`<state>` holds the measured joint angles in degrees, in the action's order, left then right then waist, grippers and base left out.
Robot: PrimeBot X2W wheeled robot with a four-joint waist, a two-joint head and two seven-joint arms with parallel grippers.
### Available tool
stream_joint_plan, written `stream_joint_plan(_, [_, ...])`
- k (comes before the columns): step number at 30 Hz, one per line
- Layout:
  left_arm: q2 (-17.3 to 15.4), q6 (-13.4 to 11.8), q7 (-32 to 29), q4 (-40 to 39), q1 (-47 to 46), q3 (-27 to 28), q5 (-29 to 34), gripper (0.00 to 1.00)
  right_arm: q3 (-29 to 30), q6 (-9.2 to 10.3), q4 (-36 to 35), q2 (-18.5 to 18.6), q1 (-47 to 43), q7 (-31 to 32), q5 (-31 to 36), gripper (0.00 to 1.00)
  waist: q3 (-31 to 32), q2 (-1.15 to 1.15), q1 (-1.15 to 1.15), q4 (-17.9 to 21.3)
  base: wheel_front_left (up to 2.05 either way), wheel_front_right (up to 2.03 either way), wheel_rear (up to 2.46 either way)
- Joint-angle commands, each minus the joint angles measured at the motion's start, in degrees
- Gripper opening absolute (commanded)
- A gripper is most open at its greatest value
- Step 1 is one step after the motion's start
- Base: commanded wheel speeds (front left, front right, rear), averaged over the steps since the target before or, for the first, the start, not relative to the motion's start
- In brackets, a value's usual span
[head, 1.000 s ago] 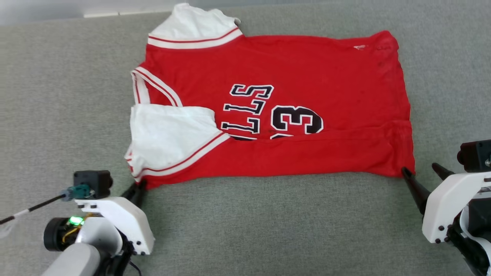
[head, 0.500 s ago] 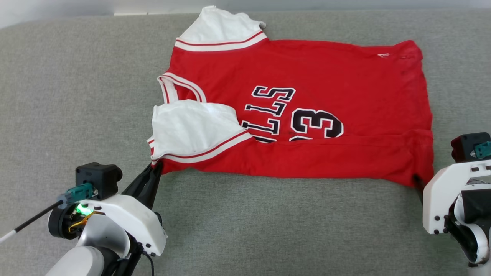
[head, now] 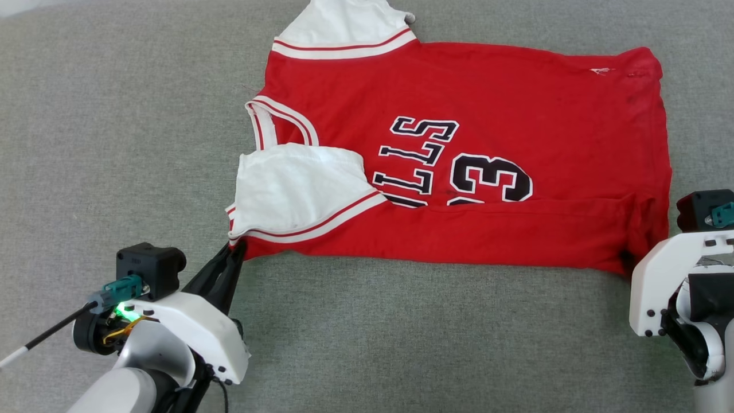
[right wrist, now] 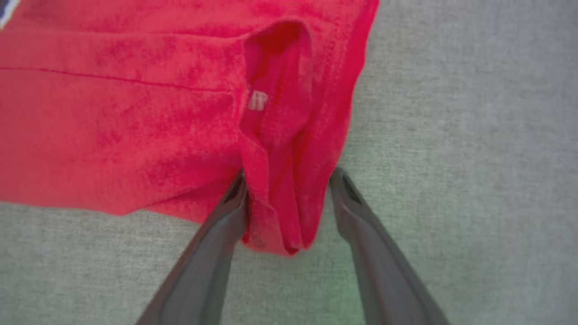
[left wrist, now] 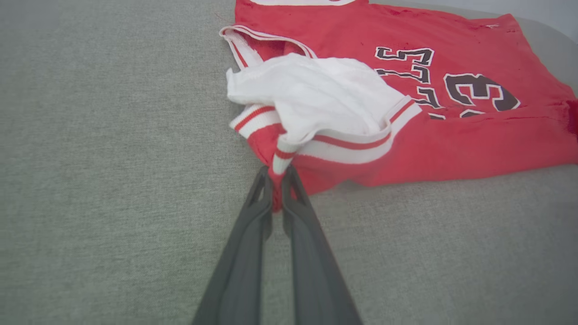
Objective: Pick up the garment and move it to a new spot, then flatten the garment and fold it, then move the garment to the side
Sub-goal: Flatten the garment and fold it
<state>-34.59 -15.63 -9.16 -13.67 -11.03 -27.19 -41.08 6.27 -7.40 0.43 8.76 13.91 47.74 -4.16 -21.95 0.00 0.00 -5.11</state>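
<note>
Limp, light garment [head: 459,143]: left gripper [left wrist: 277,180] pinches its 8 o'clock corner, right gripper [right wrist: 289,176] gapes around the 4 o'clock hem

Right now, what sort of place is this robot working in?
Probably a garment-folding test bench rather than a home: a broad grey felt-like tabletop, a red-and-white basketball jersey spread on it, and a plain pale wall behind.

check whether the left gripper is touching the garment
Touching. The left wrist view shows the left gripper shut on the garment, its striped corner pinched between its fingers.
</note>
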Motion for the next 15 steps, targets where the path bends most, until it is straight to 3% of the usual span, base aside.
stream_joint_plan(1, [-0.3, 0.3, 0.1, 0.6, -0.5, 0.1, 0.1, 0.0, -0.4, -0.15, 3.5, -0.6, -1.4, 0.3, -0.1, 0.0, 0.2, 0.0, 0.0, 0.0, 0.0, 0.0, 0.0])
stream_joint_plan(8, [-1.3, 0.9, 0.9, 5.1, 2.4, 0.5, -1.2, 0.0, 0.5, -0.06, 2.6, 0.5, -1.2, -1.2, -1.6, 0.0, 3.2, 0.0, 0.0, 1.1, 0.0, 0.0, 0.0])
stream_joint_plan(15, [-3.1, 1.5, 0.7, 7.1, 7.4, 0.2, -2.5, 0.0, 0.8, -0.06, -1.7, 3.6, -4.5, 1.6, -6.4, 0.0, 8.0, 0.0, 0.0, 2.6, 0.0, 0.0, 0.0])
